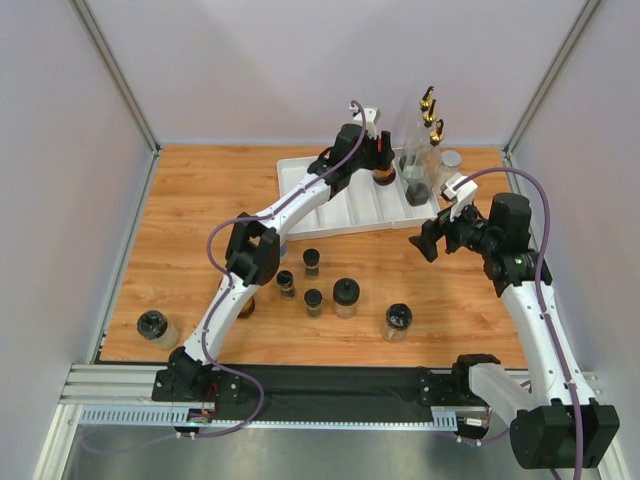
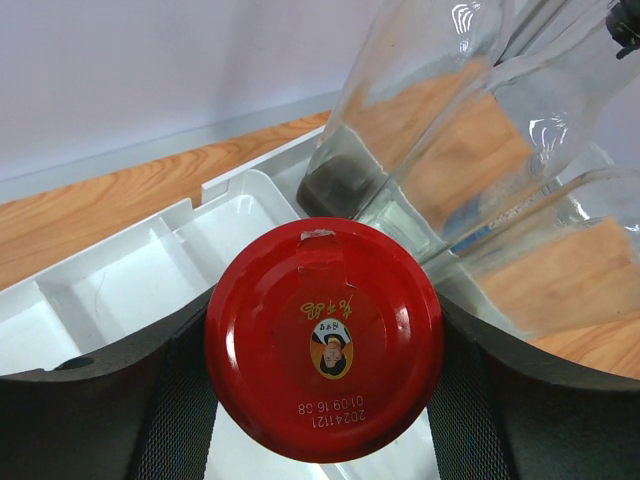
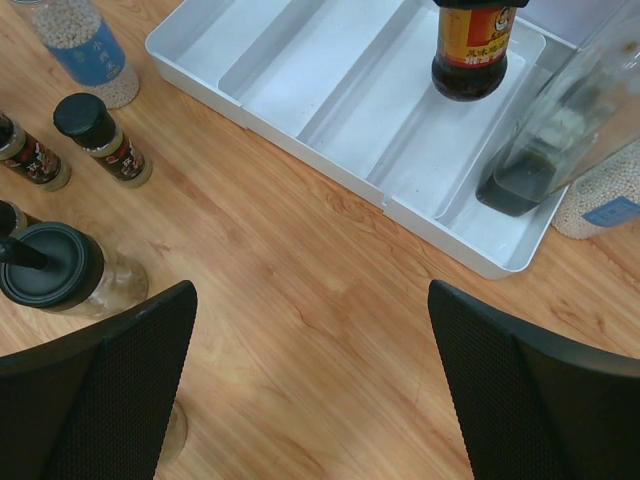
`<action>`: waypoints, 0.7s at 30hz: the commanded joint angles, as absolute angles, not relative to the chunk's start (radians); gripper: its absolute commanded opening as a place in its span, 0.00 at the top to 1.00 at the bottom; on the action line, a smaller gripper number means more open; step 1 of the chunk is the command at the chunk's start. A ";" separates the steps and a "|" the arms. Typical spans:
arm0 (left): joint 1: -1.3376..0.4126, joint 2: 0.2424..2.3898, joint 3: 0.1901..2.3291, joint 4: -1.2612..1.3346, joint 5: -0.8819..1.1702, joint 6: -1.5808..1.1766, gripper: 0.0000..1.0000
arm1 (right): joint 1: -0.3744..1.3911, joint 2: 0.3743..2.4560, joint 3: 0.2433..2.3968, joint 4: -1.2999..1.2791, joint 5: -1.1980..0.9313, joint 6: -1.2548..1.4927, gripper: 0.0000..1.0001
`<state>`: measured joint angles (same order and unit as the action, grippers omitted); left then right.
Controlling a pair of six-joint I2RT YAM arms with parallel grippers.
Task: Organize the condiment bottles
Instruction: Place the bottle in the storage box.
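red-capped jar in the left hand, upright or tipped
Upright: the red-capped jar stands vertical in the left hand, base down over the white tray.

Tall clear btls (image 1: 416, 165), gold spouts, upright in tray (image 1: 330, 205) right-end slot. Red-cap jar (image 2: 323, 340) upright, next slot, beside them. Grey-lid jar (image 1: 450, 160) just past tray's right end. 3 small black-lid jars (image 1: 311, 262), 2 med jars (image 1: 346, 297) at table (image 1: 200, 200) centre; third med jar (image 1: 155, 328) near-left corner.

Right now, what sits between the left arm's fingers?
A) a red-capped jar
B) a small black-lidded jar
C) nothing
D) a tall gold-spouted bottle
A: in the left wrist view the red-capped jar fills the gap between the left fingers, over the white tray and next to the tall clear bottles.
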<state>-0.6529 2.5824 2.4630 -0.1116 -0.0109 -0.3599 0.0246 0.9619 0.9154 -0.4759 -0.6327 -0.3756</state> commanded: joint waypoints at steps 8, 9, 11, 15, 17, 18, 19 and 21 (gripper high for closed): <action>-0.664 2.588 2.560 0.097 -0.021 -0.426 1.00 | 0.021 0.956 0.946 -0.476 -0.614 -0.393 0.00; -0.664 2.589 2.560 0.097 -0.021 -0.428 1.00 | 0.021 0.954 0.948 -0.476 -0.614 -0.393 0.00; -0.669 2.597 2.559 0.097 -0.025 -0.428 0.99 | 0.021 0.956 0.948 -0.476 -0.617 -0.391 0.00; -0.672 2.609 2.559 0.094 -0.029 -0.429 0.92 | 0.021 0.957 0.946 -0.474 -0.615 -0.393 0.00; -0.673 2.614 2.559 0.091 -0.031 -0.430 0.90 | 0.021 0.957 0.946 -0.476 -0.615 -0.393 0.00; -0.675 2.617 2.557 0.091 -0.031 -0.430 0.86 | 0.021 0.957 0.946 -0.476 -0.612 -0.393 0.00; -0.676 2.620 2.559 0.091 -0.034 -0.431 0.84 | 0.023 0.957 0.946 -0.474 -0.612 -0.393 0.00; -0.677 2.623 2.557 0.094 -0.037 -0.436 0.83 | 0.023 0.956 0.948 -0.477 -0.612 -0.393 0.00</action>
